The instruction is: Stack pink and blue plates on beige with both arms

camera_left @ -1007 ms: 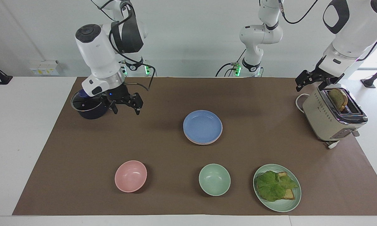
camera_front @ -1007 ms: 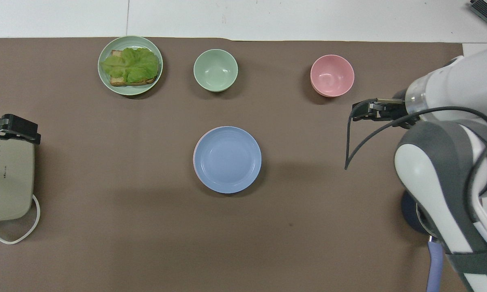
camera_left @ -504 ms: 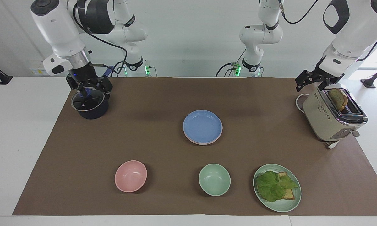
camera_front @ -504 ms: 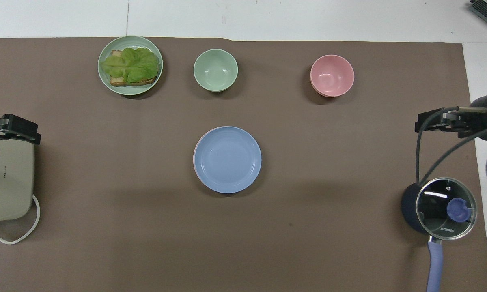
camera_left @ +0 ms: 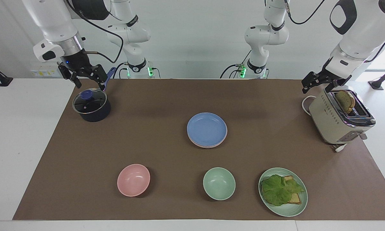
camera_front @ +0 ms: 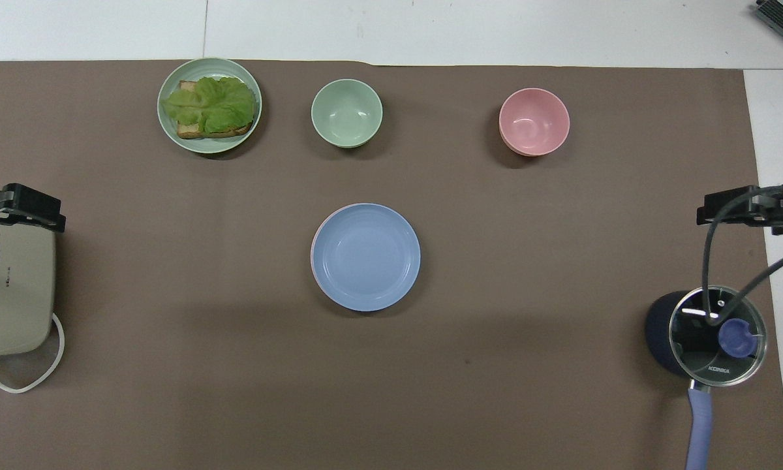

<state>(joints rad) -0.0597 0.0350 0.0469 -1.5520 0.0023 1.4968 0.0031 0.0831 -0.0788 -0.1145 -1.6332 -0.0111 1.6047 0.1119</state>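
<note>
The blue plate (camera_left: 207, 128) (camera_front: 365, 254) lies on top of a stack at the middle of the brown mat. A thin rim of the pink plate (camera_left: 208, 146) (camera_front: 312, 256) shows just under it. The beige plate is hidden under these two. My right gripper (camera_left: 89, 84) (camera_front: 711, 212) hangs open and holds nothing, raised over the mat's edge by the lidded pot (camera_left: 91, 106) (camera_front: 714, 336). My left gripper (camera_left: 319, 87) (camera_front: 46, 212) waits open in the air above the toaster (camera_left: 338, 120) (camera_front: 10, 287), also holding nothing.
A pink bowl (camera_left: 133, 179), a green bowl (camera_left: 218, 183) and a green plate (camera_left: 303, 205) with lettuce and bread stand in a row farther from the robots than the stack. A slice of bread sticks out of the toaster.
My right arm has risen and swung back from beside the pot toward its own end of the table, uncovering the pot. The left arm and the plates have stayed put.
</note>
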